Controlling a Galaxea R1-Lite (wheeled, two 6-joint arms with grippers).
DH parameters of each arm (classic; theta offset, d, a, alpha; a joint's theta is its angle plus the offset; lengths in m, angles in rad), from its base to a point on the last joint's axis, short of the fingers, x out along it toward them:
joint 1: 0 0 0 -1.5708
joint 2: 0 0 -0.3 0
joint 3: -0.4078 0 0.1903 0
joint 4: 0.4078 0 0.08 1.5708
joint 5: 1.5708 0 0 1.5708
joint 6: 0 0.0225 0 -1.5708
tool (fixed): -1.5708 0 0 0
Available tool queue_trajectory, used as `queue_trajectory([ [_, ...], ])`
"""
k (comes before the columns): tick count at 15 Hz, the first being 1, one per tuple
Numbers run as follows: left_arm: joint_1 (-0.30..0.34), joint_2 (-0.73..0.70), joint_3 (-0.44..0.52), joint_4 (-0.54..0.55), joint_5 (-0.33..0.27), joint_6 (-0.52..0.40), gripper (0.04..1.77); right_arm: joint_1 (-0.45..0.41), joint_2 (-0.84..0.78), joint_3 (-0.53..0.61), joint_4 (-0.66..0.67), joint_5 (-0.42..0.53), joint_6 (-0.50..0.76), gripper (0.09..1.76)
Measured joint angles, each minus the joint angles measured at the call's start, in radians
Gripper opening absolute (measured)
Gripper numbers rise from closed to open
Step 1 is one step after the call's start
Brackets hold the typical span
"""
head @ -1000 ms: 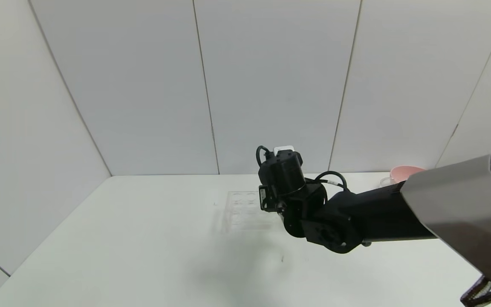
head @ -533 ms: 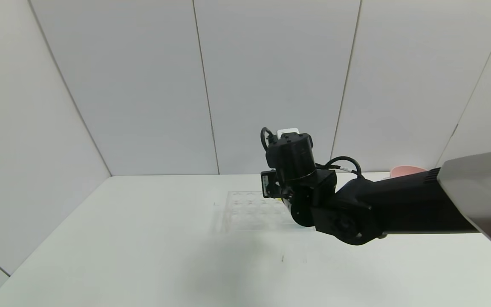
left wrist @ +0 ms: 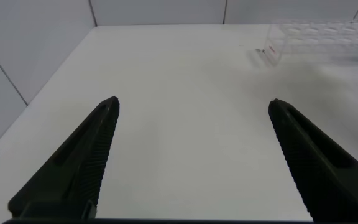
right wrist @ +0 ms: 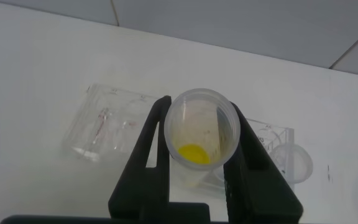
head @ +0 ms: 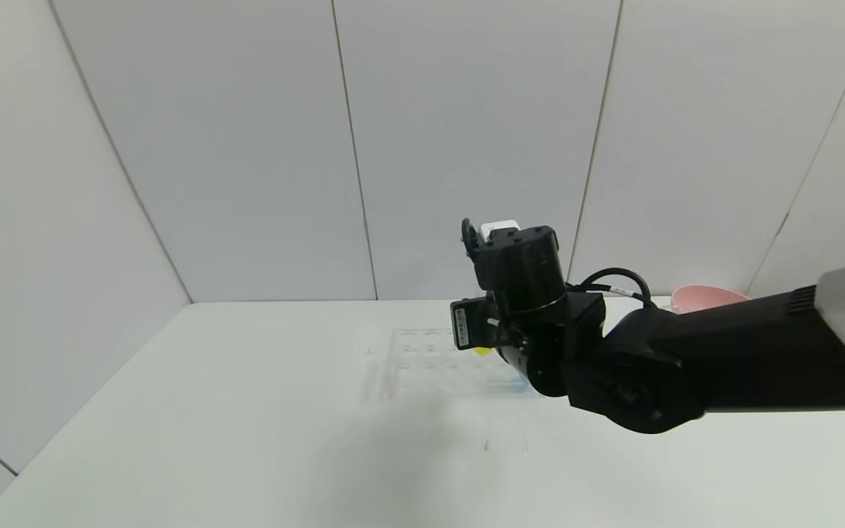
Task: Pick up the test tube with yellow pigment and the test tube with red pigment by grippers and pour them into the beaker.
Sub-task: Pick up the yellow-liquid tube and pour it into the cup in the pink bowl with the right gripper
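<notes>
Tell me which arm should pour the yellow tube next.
Right. The right gripper is shut on the yellow tube, above the clear rack. The left gripper hangs open and empty over bare table.

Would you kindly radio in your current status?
Right gripper shut on yellow test tube, above tube rack. Left gripper open, idle over table. Nothing in the way.
</notes>
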Motion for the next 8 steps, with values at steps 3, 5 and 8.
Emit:
queue_trajectory([
  [3,0.0,0.0,0.0,0.0,0.0,0.0,1.72,-0.011,-0.103,0.151,-0.009,0.143,-0.047,0.55],
  [5,0.0,0.0,0.0,0.0,0.0,0.0,1.72,-0.024,-0.199,0.276,-0.011,0.27,-0.083,0.55],
  [8,0.0,0.0,0.0,0.0,0.0,0.0,1.72,-0.066,-0.363,0.469,-0.011,0.418,-0.169,0.55],
])
